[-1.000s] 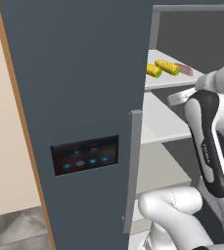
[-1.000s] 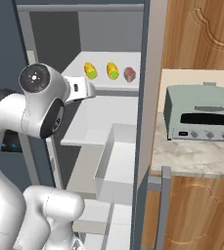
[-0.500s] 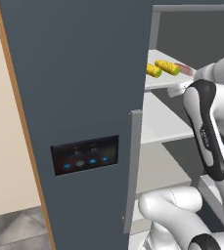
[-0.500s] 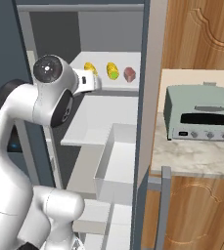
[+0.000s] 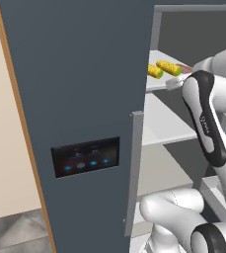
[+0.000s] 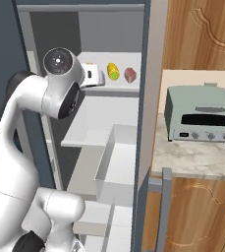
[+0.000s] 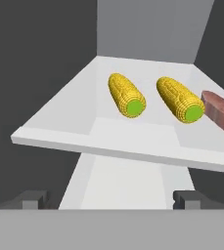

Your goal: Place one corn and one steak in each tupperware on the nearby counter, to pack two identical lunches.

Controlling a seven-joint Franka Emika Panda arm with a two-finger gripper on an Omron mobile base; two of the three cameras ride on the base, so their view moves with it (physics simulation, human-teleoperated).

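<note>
Two yellow corn cobs (image 7: 126, 95) (image 7: 180, 100) lie side by side on a white fridge shelf (image 7: 59, 129), green stubs facing me. The end of one dark red steak (image 7: 221, 115) shows just right of them. My gripper (image 7: 109, 200) is open and empty, level with the shelf's front edge and a short way before the cobs. From the right base view, the gripper (image 6: 99, 78) is at the shelf's left, with a corn (image 6: 113, 71) and the steak (image 6: 130, 75) beyond it. The left base view shows both corn (image 5: 155, 72) (image 5: 169, 67). The tupperware is out of view.
The dark fridge door (image 5: 75, 99) stands open at the right. A white drawer (image 6: 115, 165) juts out below the shelves. Right of the fridge, a pale-green toaster oven (image 6: 200, 115) sits on the beige counter (image 6: 197, 158) under wooden cabinets.
My arm has lifted and pushed the open gripper up and forward, closer to the shelf with the corn. The food has not moved.
</note>
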